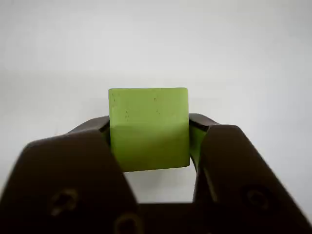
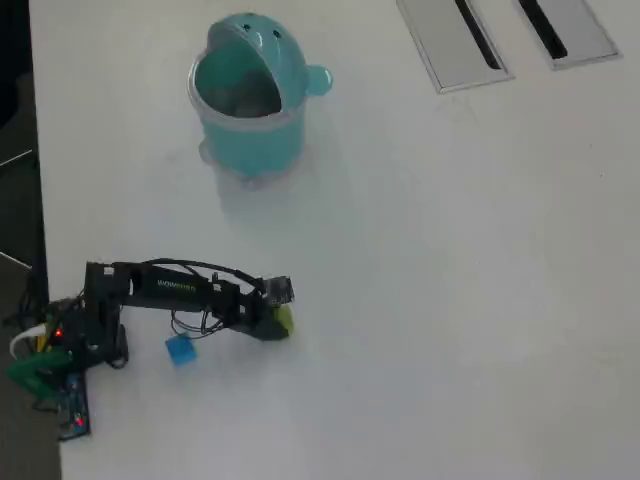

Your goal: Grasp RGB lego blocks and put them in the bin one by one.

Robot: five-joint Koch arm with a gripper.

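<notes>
In the wrist view, the gripper (image 1: 148, 146) is clenching the yellow-green block (image 1: 148, 129) between its two dark jaws, one pressing on each side face, and the cube is sitting square and level against the plain white table (image 1: 156, 44) behind it. In the overhead view, the arm (image 2: 170, 290) is lying stretched out low over the table (image 2: 450, 300), well apart from the teal whale-shaped bin (image 2: 245, 100) and below it in the picture, toward the left edge. The gripper (image 2: 280, 322) is gripping the yellow-green block (image 2: 286, 320) at the arm's far end, almost straight below the bin. The blue block (image 2: 180, 350) is resting on the table just beneath the arm, also far below the bin. The bin is standing upright with its mouth open upward, and two grey panels (image 2: 500, 35) are lying to its right at the top edge.
</notes>
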